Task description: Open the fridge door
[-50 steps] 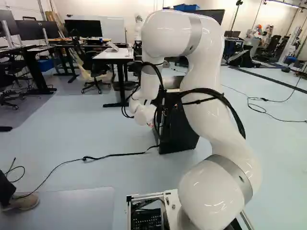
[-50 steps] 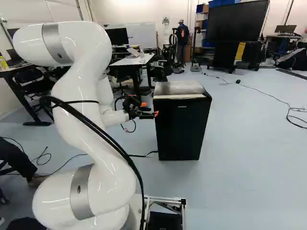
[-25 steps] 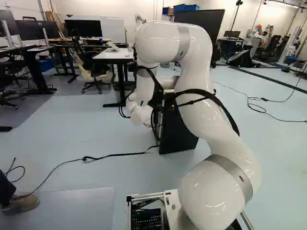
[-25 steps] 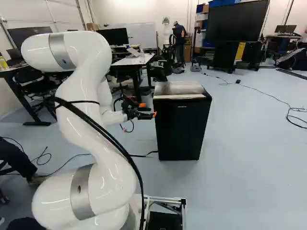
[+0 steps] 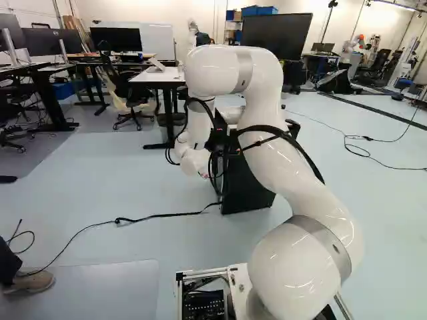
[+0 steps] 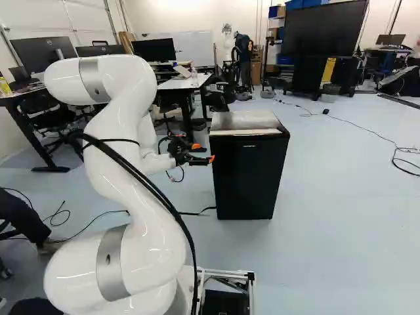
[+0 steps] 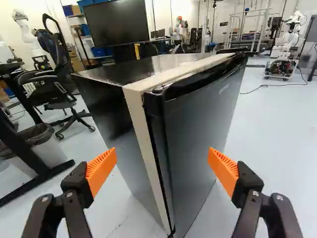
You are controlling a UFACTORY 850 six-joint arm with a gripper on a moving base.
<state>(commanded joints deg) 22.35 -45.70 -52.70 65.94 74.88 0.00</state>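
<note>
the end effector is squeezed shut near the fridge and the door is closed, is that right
Not quite: the end effector is open, not squeezed shut. The wrist view shows its orange pads wide apart, with the fridge ahead. The rest holds: it is near the fridge, and the door is closed.

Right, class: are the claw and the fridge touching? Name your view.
Cannot tell. In the right base view, the claw appears right at the fridge's edge; the wrist view shows neither contact nor gap plainly.
</note>
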